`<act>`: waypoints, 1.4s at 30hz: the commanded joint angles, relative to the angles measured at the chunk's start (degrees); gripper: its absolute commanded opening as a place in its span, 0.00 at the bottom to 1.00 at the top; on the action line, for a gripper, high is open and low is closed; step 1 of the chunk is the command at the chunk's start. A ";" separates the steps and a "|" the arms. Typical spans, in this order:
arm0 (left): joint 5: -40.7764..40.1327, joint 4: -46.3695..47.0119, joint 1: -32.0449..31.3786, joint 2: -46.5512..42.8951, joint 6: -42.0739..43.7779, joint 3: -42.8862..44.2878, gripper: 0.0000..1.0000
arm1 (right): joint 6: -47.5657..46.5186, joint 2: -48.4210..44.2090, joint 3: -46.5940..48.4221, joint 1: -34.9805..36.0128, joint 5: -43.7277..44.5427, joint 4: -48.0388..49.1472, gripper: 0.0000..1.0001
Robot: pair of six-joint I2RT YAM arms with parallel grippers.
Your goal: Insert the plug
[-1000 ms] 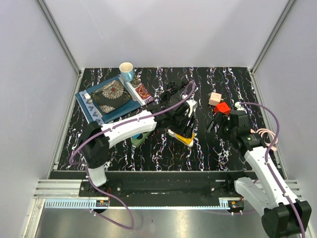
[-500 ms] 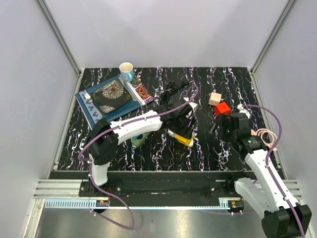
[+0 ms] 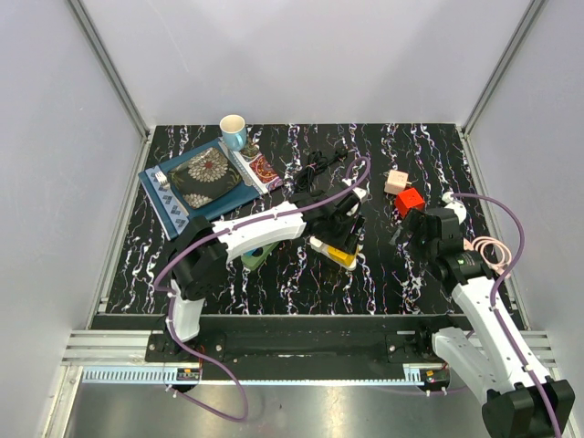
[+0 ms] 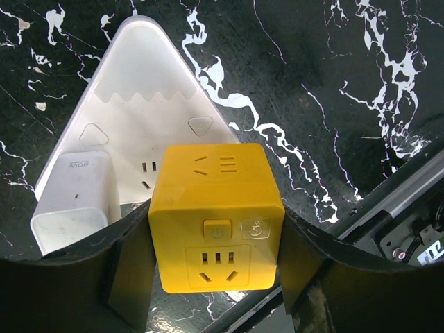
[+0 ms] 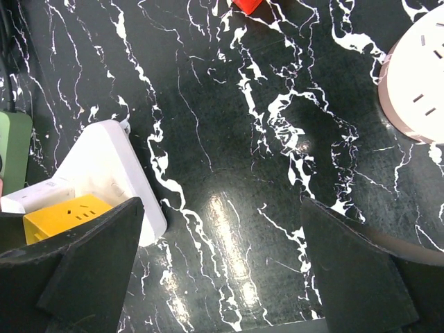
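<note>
A yellow cube plug [image 4: 215, 218] with sockets on its faces sits between the pads of my left gripper [image 4: 215, 267], which is shut on its two sides. The cube is over the near corner of a white triangular power strip [image 4: 149, 90]; I cannot tell whether it is seated. A white charger [image 4: 73, 201] stands on the strip beside it. From above, my left gripper [image 3: 344, 230] covers most of the cube [image 3: 343, 258]. My right gripper [image 3: 411, 230] hangs open to the right, with only bare tabletop between its fingers [image 5: 90, 263].
A red cube [image 3: 409, 201] and a beige cube [image 3: 396, 182] lie just beyond my right gripper. A pink round socket [image 5: 416, 90] lies at its right. A green block [image 3: 255, 258], a black cable bundle [image 3: 316, 164], a patterned tray [image 3: 203, 178] and a cup [image 3: 234, 130] fill the left and back.
The left arm has swung its elbow to the right while the gripper stays over the strip with the cube. The right gripper has drifted slightly to the right and toward the near edge.
</note>
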 commanded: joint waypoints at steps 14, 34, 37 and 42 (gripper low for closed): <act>-3.59 1.58 -1.01 -0.30 -3.02 0.61 0.00 | -0.81 -0.63 1.29 -0.19 2.70 -0.09 1.00; -9.66 -3.16 -3.82 2.08 -2.50 2.54 0.00 | -1.25 -0.89 0.76 0.33 3.14 0.00 1.00; -9.31 -3.86 -3.82 2.25 -3.20 2.71 0.00 | -1.25 -1.15 0.50 0.33 3.14 0.17 1.00; -10.27 -7.29 -3.82 4.45 -4.78 3.86 0.00 | -1.42 -1.24 0.33 0.68 3.14 0.35 1.00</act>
